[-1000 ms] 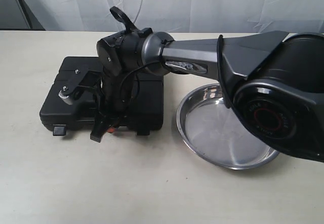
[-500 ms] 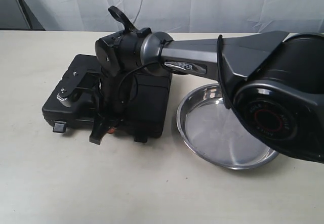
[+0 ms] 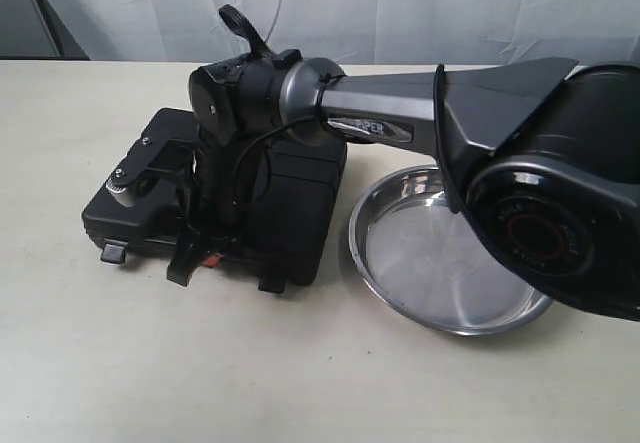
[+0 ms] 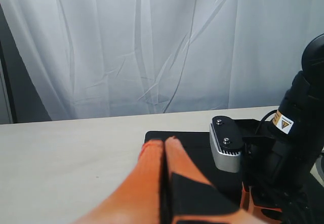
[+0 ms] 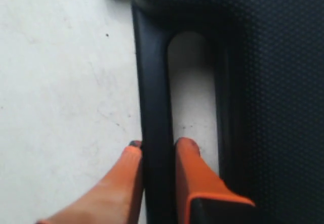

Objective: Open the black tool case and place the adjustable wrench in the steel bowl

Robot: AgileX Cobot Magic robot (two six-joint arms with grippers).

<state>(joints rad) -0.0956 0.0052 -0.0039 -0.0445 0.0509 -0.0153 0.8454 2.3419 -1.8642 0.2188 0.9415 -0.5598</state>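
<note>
The black tool case (image 3: 290,203) lies shut on the table, left of the steel bowl (image 3: 440,253), which holds nothing. My right gripper (image 3: 195,261) reaches across the middle to the case's front edge. In the right wrist view the gripper (image 5: 158,145) is shut on the handle bar (image 5: 154,102) of the case (image 5: 273,82), one finger (image 5: 192,168) inside the cutout. My left gripper (image 4: 164,140) is shut on nothing, its tips well away from the case (image 4: 195,143). The adjustable wrench is hidden.
Two small latches (image 3: 115,253) (image 3: 270,285) stick out from the case's front edge. The right arm's big body (image 3: 540,193) hangs over the bowl's right side. A white curtain (image 3: 400,13) closes off the back of the table.
The case has turned a little on the table, its right end swinging toward the front and its back right corner coming closer to the bowl. The right gripper stays on the handle.
</note>
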